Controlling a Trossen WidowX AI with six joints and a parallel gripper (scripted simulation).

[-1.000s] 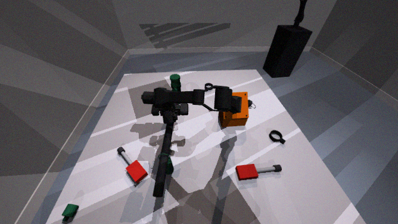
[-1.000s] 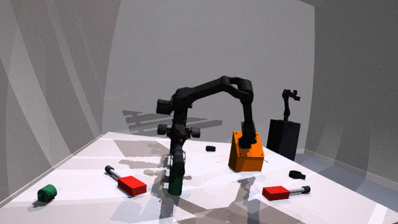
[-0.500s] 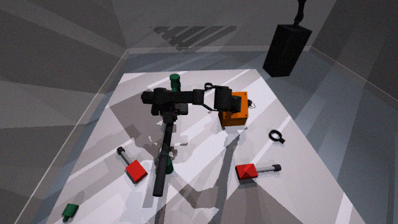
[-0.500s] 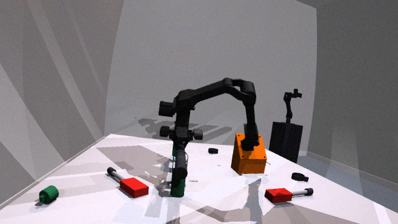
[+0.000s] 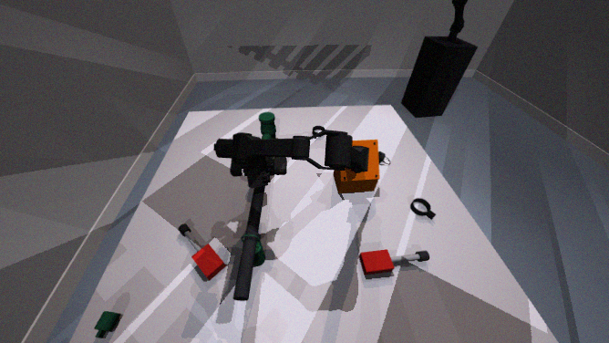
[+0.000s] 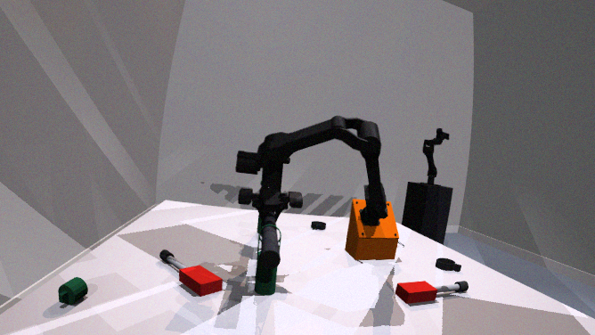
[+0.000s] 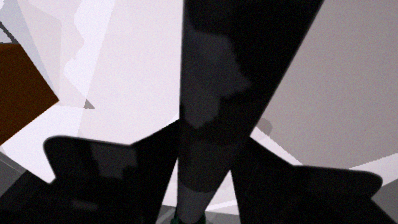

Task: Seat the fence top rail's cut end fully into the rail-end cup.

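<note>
The dark fence rail runs through the green loop on the short green post. My gripper is shut on the rail, near its far end, with one finger on each side. The big green post stands just behind the gripper, mostly hidden by the arm. In the wrist view the rail's lighter far end reaches down to a green part at the bottom edge. The end cup and brace band cannot be made out, so whether the end is in the cup cannot be told.
Red-headed mallets lie left and right of the rail. A green cap lies front left. Black ring clamps lie on the table. The orange base carries the arm.
</note>
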